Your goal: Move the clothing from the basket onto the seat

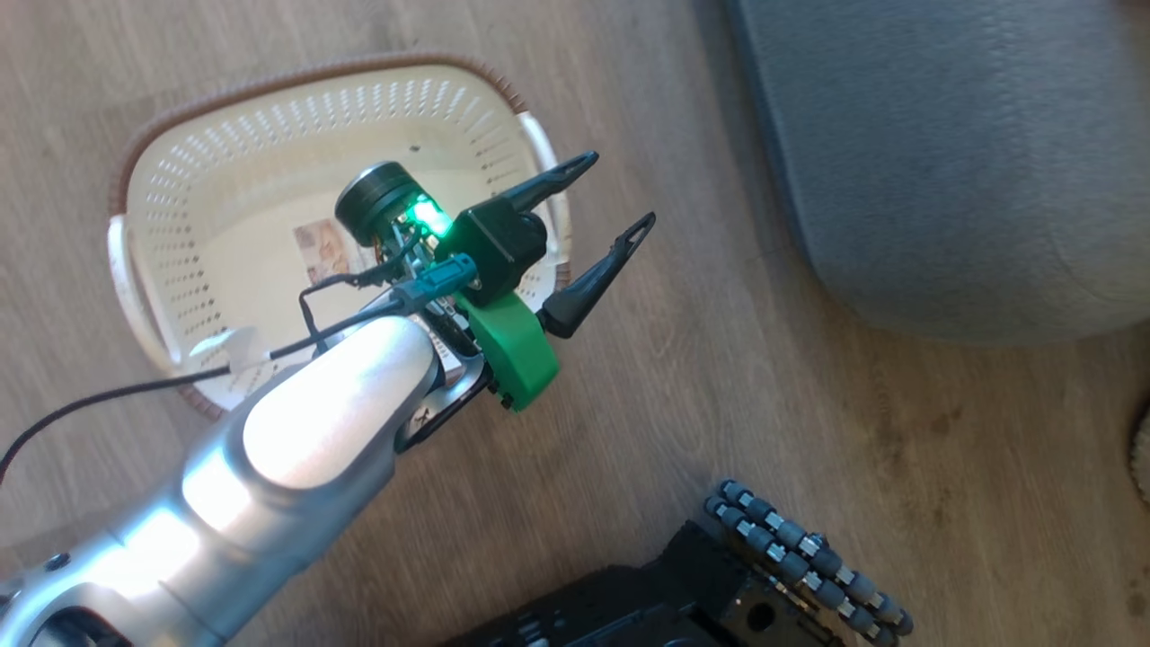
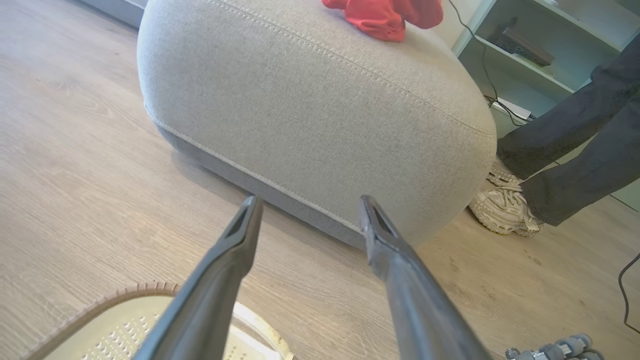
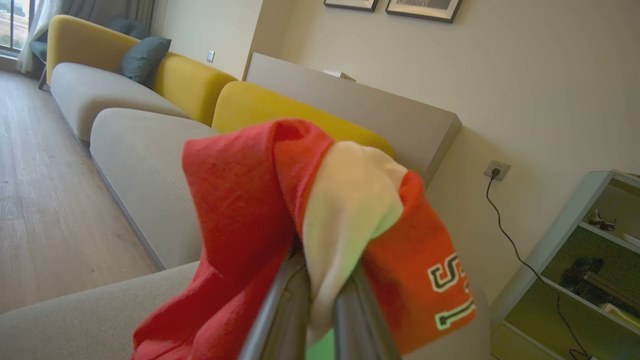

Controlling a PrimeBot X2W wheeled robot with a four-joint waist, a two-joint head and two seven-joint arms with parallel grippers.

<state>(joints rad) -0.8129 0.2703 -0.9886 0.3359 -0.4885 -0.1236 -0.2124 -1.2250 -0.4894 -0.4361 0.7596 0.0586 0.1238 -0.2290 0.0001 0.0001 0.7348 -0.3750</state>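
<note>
Presently, left gripper had its two dark fingers spread well apart with nothing between them. It was poised over the right-hand rim of the basket and the wood floor beside it, tips pointing toward the grey seat.

Right gripper was clamped on a lettered red garment. A white panel was bunched over the fingertips and red cloth draped down both sides. Grey upholstery showed below it.

Same red garment showed over the seat, at the upper edge of the left wrist view.

Basket stood on the floor, apart from the seat. A person's trousered legs and pale shoe stood just beside the seat's far corner, near a shelf unit.
</note>
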